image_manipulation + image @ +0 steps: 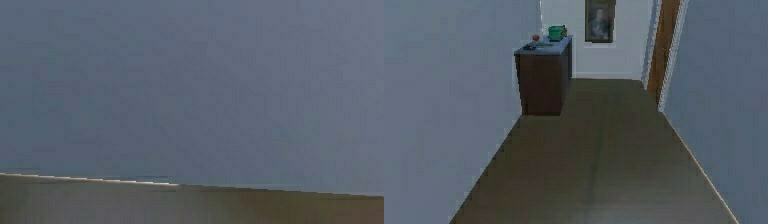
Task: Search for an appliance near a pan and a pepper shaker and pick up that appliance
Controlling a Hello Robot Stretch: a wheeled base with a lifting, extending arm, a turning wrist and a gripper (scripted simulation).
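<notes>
A dark wooden cabinet (544,78) stands against the wall at the forward view's left, down a corridor. On its top sit a green pot-like object (557,33) and a small reddish object (535,39) beside a low dark item; their kinds are too small to tell.
Brown floor (599,150) runs ahead between blue-grey walls. A framed picture (600,20) hangs on the far wall. A wooden door (666,45) stands at the forward view's right. In the arm side view a plain wall (190,90) rises close by above a strip of floor (120,205).
</notes>
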